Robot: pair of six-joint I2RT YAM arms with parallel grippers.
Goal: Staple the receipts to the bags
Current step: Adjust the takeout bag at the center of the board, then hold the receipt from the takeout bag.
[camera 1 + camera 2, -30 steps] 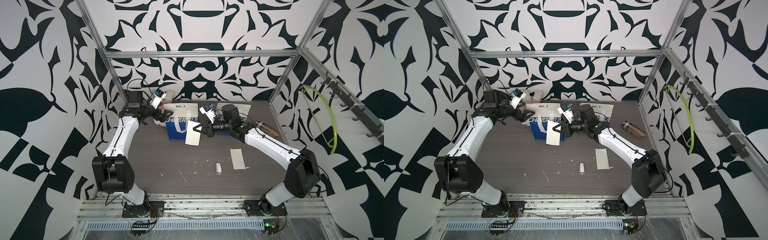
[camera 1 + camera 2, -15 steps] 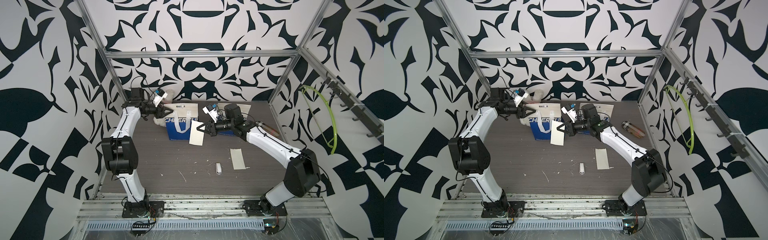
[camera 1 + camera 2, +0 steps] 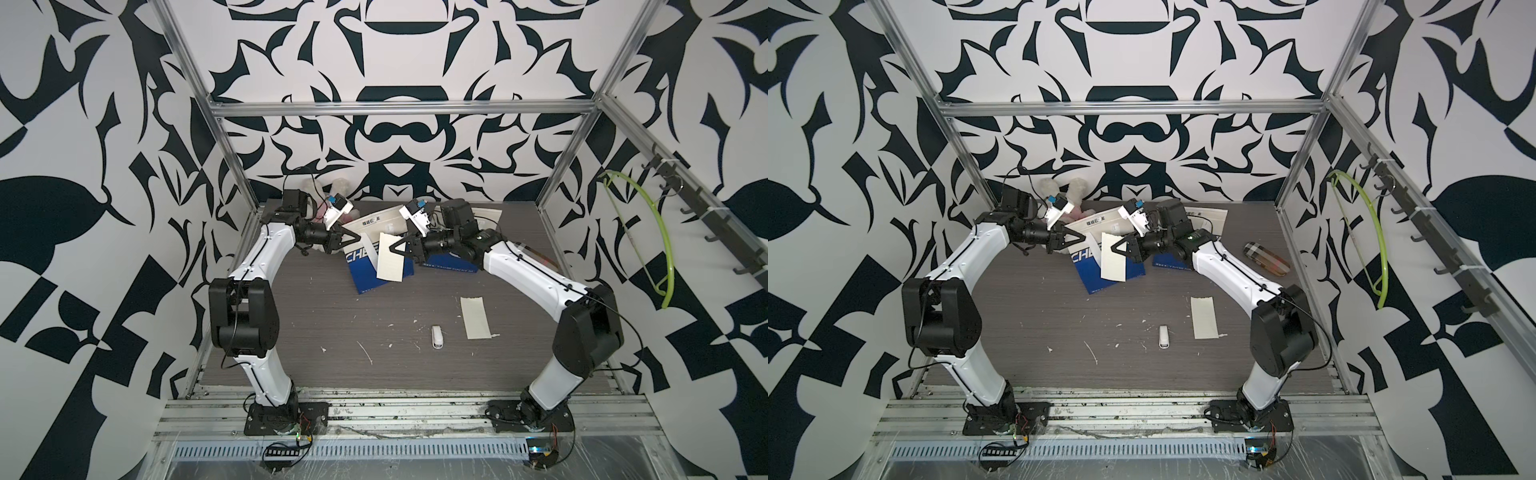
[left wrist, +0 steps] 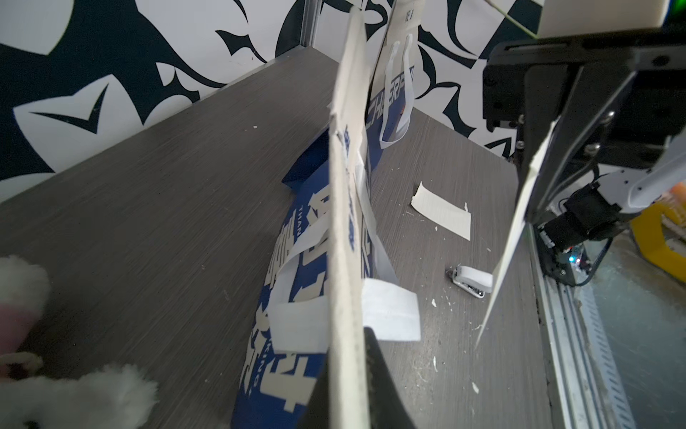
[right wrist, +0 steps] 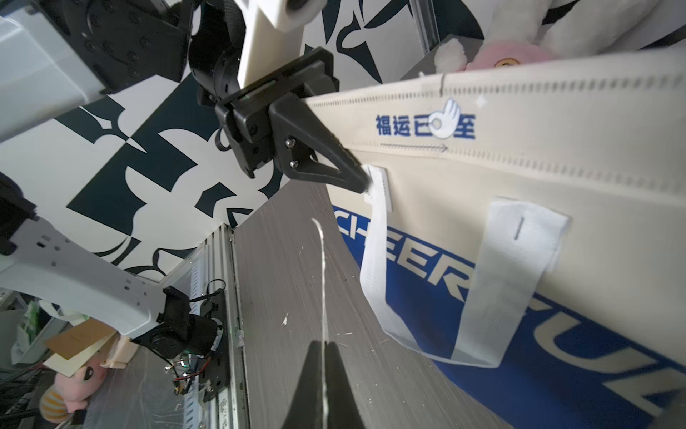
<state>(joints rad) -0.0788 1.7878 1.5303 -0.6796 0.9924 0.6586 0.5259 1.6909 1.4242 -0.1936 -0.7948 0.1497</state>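
— Bags first: where do we find them in both top views?
— We find one bag (image 3: 376, 280) toward the back of the worktop (image 3: 332, 324), blue half down, and the second bag (image 3: 488, 214) partly behind the right arm. Our left gripper (image 3: 358, 237) is clamped shut on the near bag's cream top edge. Our right gripper (image 3: 394, 249) is closed on a receipt (image 3: 390, 266) that hangs in front of that bag. The other receipt (image 3: 476, 318) lies flat nearer the front, the stapler (image 3: 436, 336) just beside it.
— And from the left wrist?
— We look along the bag (image 4: 346, 185) edge-on, with the black fingers (image 4: 386, 390) pressed on either side of its rim. The hanging receipt (image 4: 521, 215) is apart from it.
— From the right wrist?
— We see that receipt (image 5: 323, 278) edge-on between shut fingers (image 5: 341, 390), and the left gripper (image 5: 356, 178) biting the bag (image 5: 519, 174) right at a handle (image 5: 493, 297) strap's stitched end.
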